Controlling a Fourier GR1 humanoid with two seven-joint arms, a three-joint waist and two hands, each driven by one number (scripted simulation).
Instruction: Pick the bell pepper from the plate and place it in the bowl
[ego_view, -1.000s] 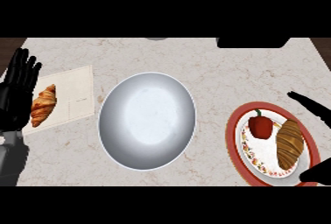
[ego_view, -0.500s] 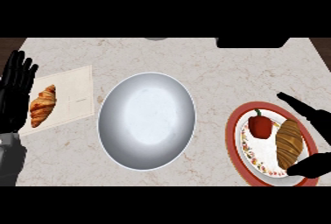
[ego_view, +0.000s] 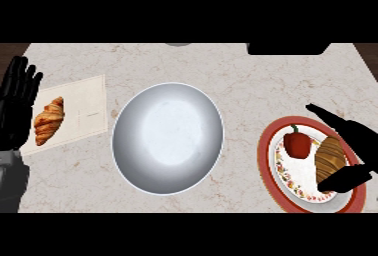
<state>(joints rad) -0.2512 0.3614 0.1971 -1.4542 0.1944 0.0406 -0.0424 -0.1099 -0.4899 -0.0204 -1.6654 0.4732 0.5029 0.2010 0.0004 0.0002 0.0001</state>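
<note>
Head view: bell pepper (ego_view: 297, 145) on plate (ego_view: 269, 165) at right, beside a croissant (ego_view: 330, 158). Right hand (ego_view: 353, 150) over plate, fingers apart, holding nothing. Left hand (ego_view: 18, 95) resting open at left; bowl (ego_view: 167, 137) central on table (ego_view: 244, 80).

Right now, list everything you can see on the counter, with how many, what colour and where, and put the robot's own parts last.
bowl: one, grey-white, middle of the counter, nothing in it.
plate: one, red rim with a patterned white inside, right side of the counter.
bell pepper: one, red with a green stem, on the plate's left part.
croissant: one, brown, on the plate, right of the pepper.
croissant: one, golden brown, on the card at the left.
card: one, pale beige, left of the bowl.
counter: one, pale marble.
left hand: black, open, resting at the left edge, fingers up.
right hand: black, open, over the plate's right side, not touching the pepper.
</note>
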